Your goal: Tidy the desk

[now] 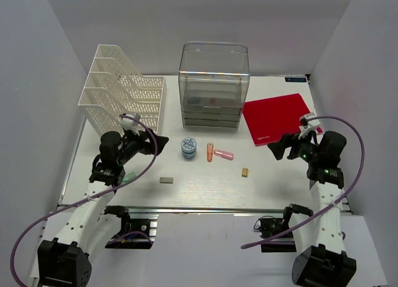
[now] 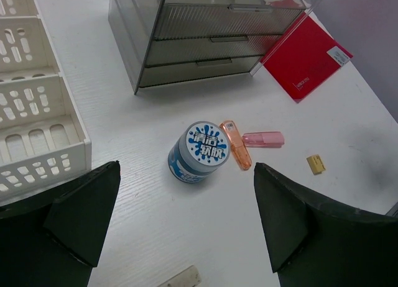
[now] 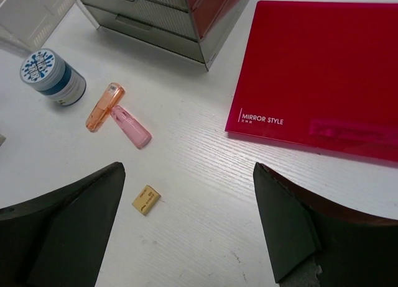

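The white desk [image 1: 205,181] holds loose items near its middle: a blue round jar [image 1: 189,148] with a printed lid, an orange capsule-shaped case [image 1: 210,152], a pink one [image 1: 224,154], a small tan eraser [image 1: 245,172] and a grey eraser [image 1: 165,180]. My left gripper [image 1: 158,143] is open and empty, left of the jar [image 2: 200,151]. My right gripper [image 1: 278,147] is open and empty, right of the tan eraser [image 3: 146,199]. A red notebook [image 1: 278,117] lies at the back right.
A clear plastic drawer box [image 1: 212,85] stands at the back centre, with small items reflected in its front. A white mesh file rack [image 1: 121,94] stands at the back left. Grey walls close in both sides. A metal rail [image 1: 205,209] runs along the front edge.
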